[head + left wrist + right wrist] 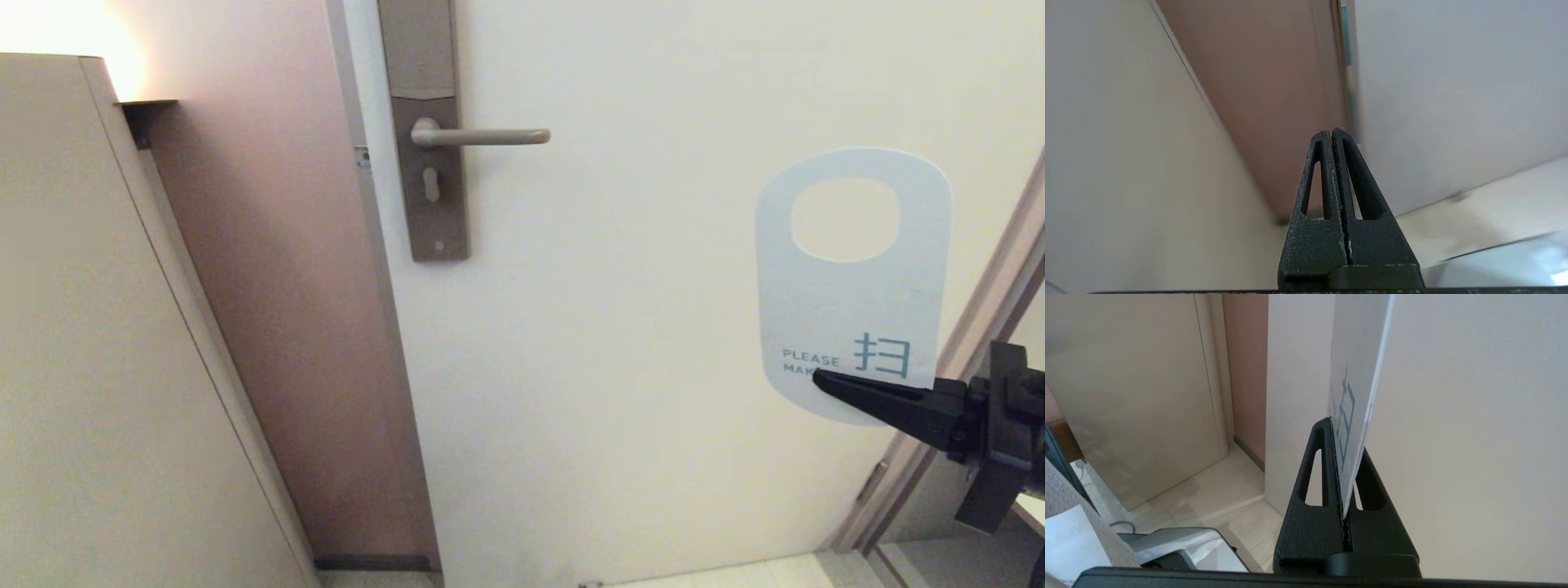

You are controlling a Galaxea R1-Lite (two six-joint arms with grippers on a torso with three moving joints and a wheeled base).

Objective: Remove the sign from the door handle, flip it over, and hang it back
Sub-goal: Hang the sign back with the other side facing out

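Observation:
The sign (849, 302) is off the handle and held upright in front of the door at the right, white face toward me, its oval hole at the top. My right gripper (824, 382) is shut on its lower end, covering part of the lettering. From the right wrist the sign (1357, 375) shows edge-on, rising out of the right gripper (1342, 428). The door handle (482, 136), a slim metal lever on a tall plate, is bare, well to the left of the sign and higher. My left gripper (1332, 134) is shut on nothing, out of the head view.
The white door (637, 327) fills the middle. A pinkish wall (269, 286) and a beige cabinet panel (98, 327) stand to the left. The door frame (971, 343) runs down the right edge behind my right arm. A lit wall lamp (98, 49) glows at top left.

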